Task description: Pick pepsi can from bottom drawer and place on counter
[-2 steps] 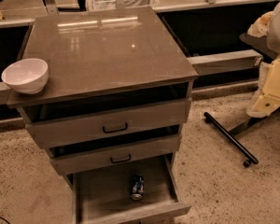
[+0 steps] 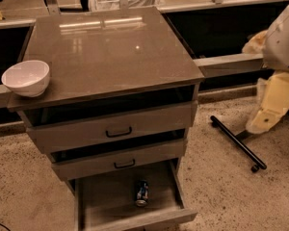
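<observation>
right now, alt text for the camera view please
A small dark-blue pepsi can sits in the open grey-brown bottom drawer, under two drawer fronts with black handles. A white bowl rests at the left edge of the glossy grey-brown counter; the robot's cream gripper hangs at far right, away from the drawers.

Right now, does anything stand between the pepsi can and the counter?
The two upper drawers, partly pulled out, stand between the pepsi can in the bottom drawer and the counter. The gripper is at far right.
</observation>
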{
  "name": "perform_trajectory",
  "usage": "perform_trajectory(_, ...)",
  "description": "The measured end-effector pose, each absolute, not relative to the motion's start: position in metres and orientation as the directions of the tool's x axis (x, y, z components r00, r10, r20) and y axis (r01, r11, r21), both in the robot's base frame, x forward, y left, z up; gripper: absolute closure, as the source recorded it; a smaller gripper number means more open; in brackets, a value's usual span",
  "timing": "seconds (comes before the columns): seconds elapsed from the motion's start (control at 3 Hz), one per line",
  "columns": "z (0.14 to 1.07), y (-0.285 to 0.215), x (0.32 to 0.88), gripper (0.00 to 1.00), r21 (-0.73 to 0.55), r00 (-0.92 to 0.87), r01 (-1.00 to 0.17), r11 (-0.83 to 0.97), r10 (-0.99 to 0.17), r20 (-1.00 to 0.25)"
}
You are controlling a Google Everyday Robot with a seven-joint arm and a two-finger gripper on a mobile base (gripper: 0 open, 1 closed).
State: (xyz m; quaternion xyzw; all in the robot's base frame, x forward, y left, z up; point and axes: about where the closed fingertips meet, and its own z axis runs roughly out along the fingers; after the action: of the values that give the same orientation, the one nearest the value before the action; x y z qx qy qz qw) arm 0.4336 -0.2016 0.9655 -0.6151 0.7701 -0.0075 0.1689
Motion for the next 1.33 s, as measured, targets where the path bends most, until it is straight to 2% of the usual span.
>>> perform_trajectory(0.33, 0.911, -0.168, 0.416, 0.0, -0.087, -0.072, -0.991, 0.1, -0.958, -0.279)
perform_trajectory(1.0, 0.915, -0.163, 0.415, 0.0, -0.1, -0.05, -0.991, 0.084, -0.953, -0.298)
perform_trajectory(1.33, 0.878, -0.147, 0.421, 0.0, -0.084, -0.024, -0.995, 0.053, -0.952, -0.306)
